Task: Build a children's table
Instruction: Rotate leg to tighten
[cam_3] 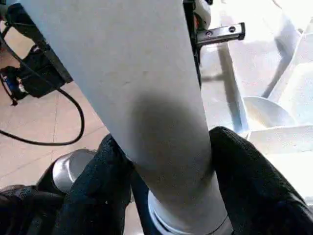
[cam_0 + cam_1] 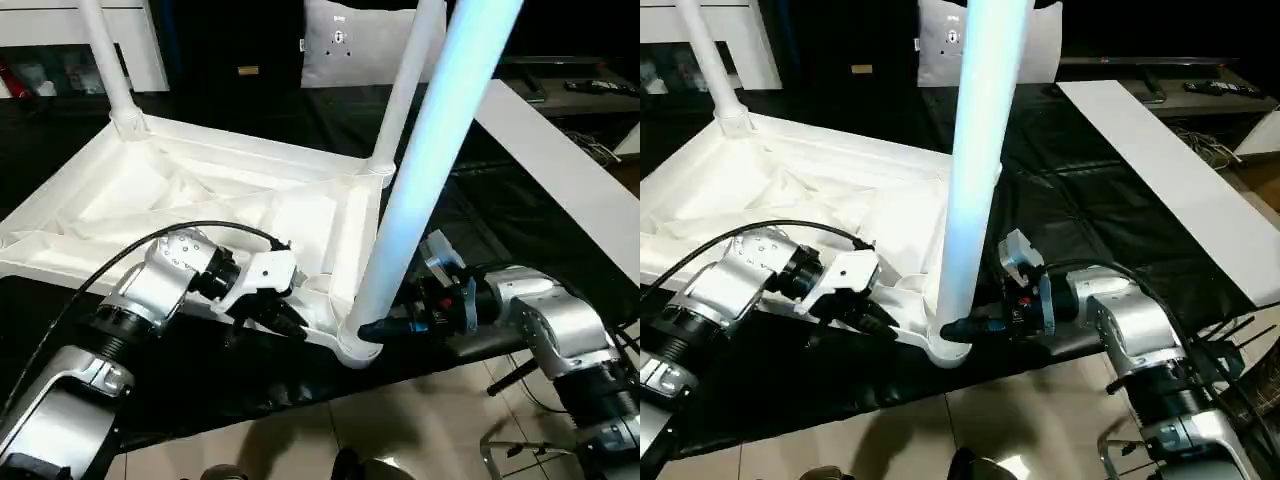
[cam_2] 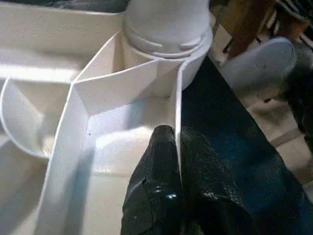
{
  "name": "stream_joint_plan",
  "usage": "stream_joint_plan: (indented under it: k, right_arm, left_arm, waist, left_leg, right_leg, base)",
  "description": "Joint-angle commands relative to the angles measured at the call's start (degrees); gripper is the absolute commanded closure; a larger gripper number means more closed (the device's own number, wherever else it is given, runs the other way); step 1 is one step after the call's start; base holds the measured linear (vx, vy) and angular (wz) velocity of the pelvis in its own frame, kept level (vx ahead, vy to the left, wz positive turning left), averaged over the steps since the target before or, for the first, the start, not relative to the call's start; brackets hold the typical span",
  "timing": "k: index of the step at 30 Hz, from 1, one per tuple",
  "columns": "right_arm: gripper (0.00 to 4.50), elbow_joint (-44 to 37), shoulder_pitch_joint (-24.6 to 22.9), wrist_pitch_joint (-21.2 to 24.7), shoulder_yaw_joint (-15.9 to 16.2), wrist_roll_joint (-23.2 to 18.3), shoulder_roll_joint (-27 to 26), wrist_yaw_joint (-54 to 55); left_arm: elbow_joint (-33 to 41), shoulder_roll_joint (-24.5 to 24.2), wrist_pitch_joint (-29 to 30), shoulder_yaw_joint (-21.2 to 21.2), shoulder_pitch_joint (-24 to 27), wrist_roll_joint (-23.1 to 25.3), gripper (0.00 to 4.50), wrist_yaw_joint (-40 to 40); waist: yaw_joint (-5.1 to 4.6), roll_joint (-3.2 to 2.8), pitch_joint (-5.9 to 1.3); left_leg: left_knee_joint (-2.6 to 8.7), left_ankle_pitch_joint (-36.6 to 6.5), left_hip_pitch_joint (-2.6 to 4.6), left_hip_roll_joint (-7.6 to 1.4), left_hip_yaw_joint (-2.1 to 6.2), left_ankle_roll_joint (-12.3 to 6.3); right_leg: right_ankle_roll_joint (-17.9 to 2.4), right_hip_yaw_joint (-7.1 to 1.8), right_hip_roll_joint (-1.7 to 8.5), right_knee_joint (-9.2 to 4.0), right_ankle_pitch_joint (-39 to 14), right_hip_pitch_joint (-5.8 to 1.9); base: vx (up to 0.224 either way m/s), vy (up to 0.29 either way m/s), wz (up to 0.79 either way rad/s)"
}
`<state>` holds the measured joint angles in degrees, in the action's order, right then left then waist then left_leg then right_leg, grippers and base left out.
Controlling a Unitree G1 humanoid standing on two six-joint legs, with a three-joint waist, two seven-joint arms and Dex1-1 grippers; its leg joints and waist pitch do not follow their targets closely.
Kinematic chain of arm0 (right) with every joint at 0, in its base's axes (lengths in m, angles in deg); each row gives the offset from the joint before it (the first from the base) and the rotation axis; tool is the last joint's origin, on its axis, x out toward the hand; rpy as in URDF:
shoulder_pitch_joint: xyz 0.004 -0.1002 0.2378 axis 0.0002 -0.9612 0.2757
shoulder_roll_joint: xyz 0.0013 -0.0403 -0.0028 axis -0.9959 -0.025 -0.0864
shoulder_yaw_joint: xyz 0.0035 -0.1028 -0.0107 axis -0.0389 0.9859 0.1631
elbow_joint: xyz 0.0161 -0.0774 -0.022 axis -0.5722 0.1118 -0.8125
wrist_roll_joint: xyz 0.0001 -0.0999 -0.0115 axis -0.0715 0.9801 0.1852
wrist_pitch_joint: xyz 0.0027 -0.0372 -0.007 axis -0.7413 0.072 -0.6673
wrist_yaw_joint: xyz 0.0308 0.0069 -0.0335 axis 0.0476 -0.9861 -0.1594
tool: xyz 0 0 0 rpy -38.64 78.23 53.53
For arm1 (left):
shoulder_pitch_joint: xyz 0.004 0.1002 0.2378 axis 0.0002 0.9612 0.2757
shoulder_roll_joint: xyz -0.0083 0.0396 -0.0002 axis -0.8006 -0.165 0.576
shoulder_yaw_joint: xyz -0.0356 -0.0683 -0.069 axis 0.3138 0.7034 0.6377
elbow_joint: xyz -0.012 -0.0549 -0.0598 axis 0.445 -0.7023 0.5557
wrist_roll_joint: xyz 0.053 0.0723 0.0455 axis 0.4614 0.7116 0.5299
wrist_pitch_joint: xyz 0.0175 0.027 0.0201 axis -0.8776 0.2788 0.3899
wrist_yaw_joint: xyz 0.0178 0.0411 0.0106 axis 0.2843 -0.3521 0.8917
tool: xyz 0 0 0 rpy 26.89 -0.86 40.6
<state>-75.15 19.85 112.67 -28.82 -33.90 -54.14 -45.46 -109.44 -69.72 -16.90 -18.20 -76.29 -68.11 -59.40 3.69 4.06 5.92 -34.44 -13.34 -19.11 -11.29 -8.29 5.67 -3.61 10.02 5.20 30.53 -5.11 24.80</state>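
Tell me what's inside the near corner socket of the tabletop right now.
A white leg stands in the near corner socket, with the right gripper at its base. The leg's inserted end is hidden by the socket wall.

No readable text, numbers or brand names are showing anywhere. Closest thing: the white-grey cushion (image 2: 352,42) at the back is carrying a small dark printed mark plus a side tag, both too small to be read. A small yellow label (image 2: 247,70) is sitting on the dark furniture beside it, and nothing on it is legible either. The table top (image 2: 150,190), the legs and both robot arms are showing no markings.
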Motion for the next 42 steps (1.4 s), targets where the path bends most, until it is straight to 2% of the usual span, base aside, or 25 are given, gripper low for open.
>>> stream_joint_plan:
  k: [1,6,8,9,10,12,13,14,15,16,17,18,19,20,21,22,23,24,25,26,27,29,32,36,42]
  right_arm:
    - [2.33,-3.2,-1.6,2.6,0.1,-1.8,-2.5,4.7]
    - [2.37,-0.2,-0.1,5.9,-4.0,3.2,-12.3,27.4]
    - [2.39,1.3,1.0,6.9,-5.9,3.8,-15.6,33.7]
    - [2.39,2.6,2.1,7.5,-7.3,4.5,-18.1,39.0]
    - [2.4,4.8,3.6,6.9,-8.4,5.9,-20.7,44.9]
    - [2.4,6.9,5.0,6.5,-9.1,6.9,-22.9,49.6]
    - [2.4,9.0,6.4,5.3,-9.8,7.3,-24.9,53.5]
    - [2.4,9.7,6.8,4.5,-10.1,7.5,-25.7,54.9]
    - [2.4,10.7,7.6,2.9,-10.3,8.5,-27.1,57.2]
    - [2.4,10.7,7.6,2.9,-10.3,8.5,-27.1,57.2]
    - [2.4,11.0,7.9,2.0,-10.4,9.2,-27.7,58.0]
    - [1.89,11.5,8.1,0.0,-10.5,9.8,-28.4,58.5]
    - [1.76,11.9,8.5,-1.7,-10.7,10.3,-29.0,59.2]
    - [1.76,12.0,8.5,-1.9,-10.9,10.4,-29.2,59.3]
    - [1.67,12.2,8.6,-2.4,-11.1,10.5,-29.4,59.7]
    - [1.55,12.2,8.5,-3.2,-11.7,10.6,-29.5,60.2]
    - [1.33,12.1,8.4,-3.7,-11.9,10.6,-29.4,60.4]
    - [1.33,12.0,8.2,-4.0,-11.9,10.5,-29.1,60.2]
    - [1.28,11.7,7.9,-4.4,-11.9,10.4,-28.7,60.0]
    - [1.2,11.8,7.7,-5.2,-12.2,10.4,-28.5,60.4]
    - [1.07,11.7,7.6,-5.3,-12.1,10.4,-28.4,60.3]
    - [0.9,11.2,7.2,-5.9,-11.7,10.7,-27.8,59.6]
    - [0.55,8.2,4.5,-7.3,-11.6,11.4,-26.1,57.7]
    - [0.41,3.3,0.9,-7.6,-11.4,10.9,-24.1,55.3]
    - [0.02,-10.3,-7.9,-2.9,-12.1,6.5,-20.7,52.0]
  left_arm:
    - [0.4,2.1,5.1,1.1,-1.1,0.3,4.5,5.8]
    - [1.6,7.3,14.4,4.0,-1.7,-0.5,4.5,14.8]
    - [1.1,9.2,16.5,4.9,-2.4,-0.5,4.5,18.4]
    - [0.5,10.7,17.9,5.7,-3.0,-0.3,4.5,21.3]
    - [-0.3,12.5,19.5,6.7,-3.8,-0.2,4.5,24.9]
    - [-1.4,14.1,20.4,7.7,-4.7,0.1,4.5,28.7]
    - [-2.4,15.7,20.8,8.8,-5.5,0.4,4.5,32.3]
    - [-2.6,16.3,21.2,9.2,-5.8,0.5,4.5,33.7]
    - [-2.9,17.5,21.8,10.2,-6.3,1.1,4.5,36.6]
    - [-2.9,17.5,21.8,10.2,-6.3,1.1,4.5,36.6]
    - [-3.0,17.9,22.0,10.6,-6.5,1.4,4.5,37.7]
    - [-3.4,18.2,21.7,11.2,-7.0,1.6,4.5,39.3]
    - [-3.6,18.4,21.6,11.6,-7.4,1.7,4.5,40.6]
    - [-3.6,18.4,21.7,11.7,-7.5,1.7,4.5,40.6]
    - [-3.6,18.3,21.8,11.7,-7.5,1.7,4.5,40.8]
    - [-3.5,17.8,21.7,11.4,-7.4,1.9,4.5,40.0]
    - [-3.4,17.4,21.3,11.2,-7.3,2.0,4.5,39.6]
    - [-3.4,17.1,20.8,11.0,-7.1,2.2,4.5,39.2]
    - [-3.4,16.6,20.2,10.8,-6.9,2.4,4.5,38.8]
    - [-3.5,16.1,19.8,10.7,-6.7,2.6,4.5,38.5]
    - [-3.4,16.0,19.7,10.7,-6.7,2.6,4.5,38.4]
    - [-3.4,15.4,19.1,10.5,-6.4,2.7,4.5,37.8]
    - [-3.6,13.3,17.0,10.0,-5.8,3.4,4.5,36.2]
    - [-5.3,11.5,15.1,10.0,-6.3,4.2,4.5,36.9]
    - [-9.8,7.6,8.0,11.2,-8.2,5.8,4.5,38.2]
  waist:
    - [-0.17,-0.3,-5.23]
    - [-1.59,-0.58,-4.78]
    - [-4.1,-1.73,-4.6]
    - [-4.02,-2.8,-4.36]
    - [-3.86,-3.77,-3.84]
    - [-4.64,-2.2,-3.22]
    - [-4.07,-0.25,-1.71]
    - [-5.21,1.09,-4.05]
    - [-5.88,0.74,-5.13]
    - [-4.81,-3.11,-5.31]
    - [-4.5,-4.6,-5.25]
    - [-4.42,-3.87,-4.27]
    - [-3.69,-2.3,-3.15]
    - [-3.92,0.71,-2.37]
    - [-5.06,1.19,-2.28]
    - [-6.25,-2.5,-5.05]
    - [-2.75,-6.2,-4.54]
    - [-2.79,-5.44,-4.73]
    - [-2.62,-2.95,-2.62]
    - [-1.35,0.01,-3.9]
    - [-0.47,0.05,-3.92]
    - [0.38,-0.04,-5.27]
    - [-1.66,-1.11,-5.49]
    - [-1.98,-1.22,-5.35]
    - [-1.8,-1.16,-5.15]
  left_leg:
    - [3.62,-1.5,-0.67,-1.34,-0.58,-3.91]
    - [3.12,-5.9,-0.81,-0.44,-0.6,-1.95]
    - [3.34,-11.9,-1.22,-3.06,0.79,-2.01]
    - [4.78,-15.5,-1.65,-5.57,2.02,-2.55]
    - [8.31,-23.6,-1.81,-10.75,4.25,-1.97]
    - [9.18,-29.5,-0.05,-9.19,3.16,-1.0]
    - [-4.38,-18.2,7.39,3.69,-2.62,-0.74]
    - [-3.53,-12.9,0.86,3.44,-1.92,-3.3]
    - [-2.27,-11.1,-2.99,2.12,-0.71,-3.43]
    - [0.23,-6.7,-2.35,-2.79,1.59,-5.14]
    - [4.03,-7.6,-2.74,-10.55,6.12,-7.28]
    - [5.7,-12.1,-1.24,-11.11,5.76,-7.21]
    - [4.36,-21.1,0.36,-5.68,2.31,-2.59]
    - [-6.12,-15.0,6.01,5.41,-2.97,-1.93]
    - [-7.57,-14.1,4.5,5.92,-3.26,-3.31]
    - [-3.41,-16.9,1.19,2.88,-2.32,-6.86]
    - [3.19,-14.8,-4.59,-11.74,6.32,-8.39]
    - [4.86,-12.8,-2.3,-12.59,6.36,-8.42]
    - [5.51,-22.8,1.32,-7.23,1.34,-6.82]
    - [-0.87,-13.6,-0.14,1.87,-0.35,-0.51]
    - [-2.09,-7.7,0.09,2.12,-1.12,-0.51]
    - [1.12,2.5,-3.27,1.75,0.46,-1.17]
    - [2.43,13.7,-1.88,0.65,0.31,-1.0]
    - [2.9,7.0,-1.62,0.09,-0.09,-3.71]
    - [3.36,0.2,-1.85,-0.13,-0.33,-2.99]
  right_leg:
    - [-0.3,-3.15,3.53,-3.92,-31.1,-4.92]
    - [5.5,-0.86,2.91,-6.39,-39.0,-4.81]
    - [8.3,2.38,2.97,-7.95,-38.3,-6.92]
    - [7.4,1.9,3.19,-5.79,-35.5,-8.16]
    - [1.8,-3.01,4.22,4.73,-20.3,-7.95]
    - [-0.5,-5.57,3.96,5.56,-14.8,-6.02]
    - [8.4,-0.71,3.73,-10.96,-59.8,3.42]
    - [13.0,0.46,4.15,-9.14,-61.6,-4.25]
    - [16.7,1.76,3.19,-7.57,-53.4,-8.11]
    - [14.5,1.31,4.75,-6.74,-37.2,-8.4]
    - [5.3,-3.65,6.24,5.08,-16.1,-8.76]
    - [1.5,-5.47,5.83,6.07,-10.3,-6.47]
    - [-0.9,-6.45,5.24,0.36,-23.0,-4.2]
    - [12.2,0.15,0.32,-9.7,-58.2,3.21]
    - [16.3,1.96,-0.51,-11.55,-63.6,2.47]
    - [26.5,5.7,-2.64,-12.26,-48.6,-4.87]
    - [12.1,-2.52,5.69,10.23,-12.7,-11.19]
    - [5.7,-5.97,6.58,8.42,-5.7,-7.49]
    - [2.6,-9.03,3.27,9.58,-15.0,-3.39]
    - [12.5,-7.7,4.95,-1.42,-49.6,-4.3]
    - [14.0,-9.3,5.35,-2.53,-58.5,-2.45]
    - [11.7,-9.74,4.4,0.48,-44.4,-6.44]
    - [-5.4,-7.87,0.8,3.66,-1.7,-5.21]
    - [-11.1,-7.64,1.3,2.37,-4.8,-5.42]
    - [-6.1,-7.25,1.55,0.01,-19.7,-5.34]
  base:
    - [0.0,0.0,0.0]
    - [0.0,0.0,0.0]
    - [0.0,0.0,0.0]
    - [0.0,0.0,0.0]
    - [-0.051,-0.042,-0.18]
    - [-0.035,-0.058,-0.06]
    - [0.0,0.0,0.0]
    - [0.1,0.023,-0.36]
    - [0.1,0.023,-0.36]
    - [0.065,0.02,-0.45]
    - [0.0,0.0,0.0]
    - [0.0,0.0,0.0]
    - [0.032,-0.069,0.11]
    - [-0.041,-0.082,-0.01]
    - [-0.041,-0.082,-0.01]
    - [-0.008,-0.037,-0.32]
    - [0.097,0.059,-0.37]
    - [0.097,0.059,-0.37]
    - [0.075,0.012,-0.08]
    - [0.0,0.0,0.0]
    - [0.0,0.0,0.0]
    - [0.0,0.0,0.0]
    - [0.0,0.0,0.0]
    - [0.0,0.0,0.0]
    - [0.0,0.0,0.0]
